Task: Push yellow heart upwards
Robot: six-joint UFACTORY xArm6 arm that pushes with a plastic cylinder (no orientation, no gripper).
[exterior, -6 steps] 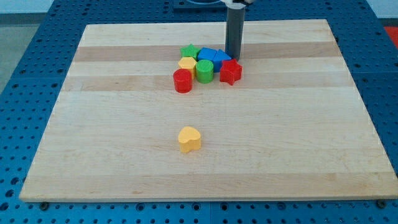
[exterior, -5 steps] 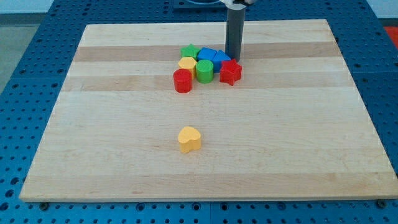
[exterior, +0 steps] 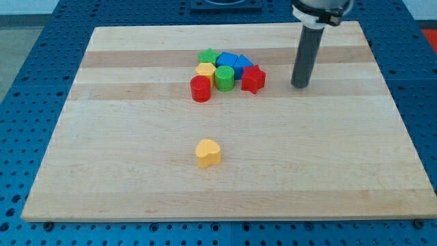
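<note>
Wooden board [exterior: 123, 137], yellow heart [exterior: 207, 153] (alone)

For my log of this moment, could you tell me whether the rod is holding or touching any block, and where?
Nothing is held. My tip stands on bare board, apart from the red star to its left and far from the yellow heart.

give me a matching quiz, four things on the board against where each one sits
Things:
1. yellow heart
2. my tip
3. red cylinder
4. red star

Places:
A. right end of the cluster
B. alone, toward the view's bottom
C. bottom left of the cluster
D. right of the cluster, touching no block

Pairs: 1-B, 2-D, 3-C, 4-A
</note>
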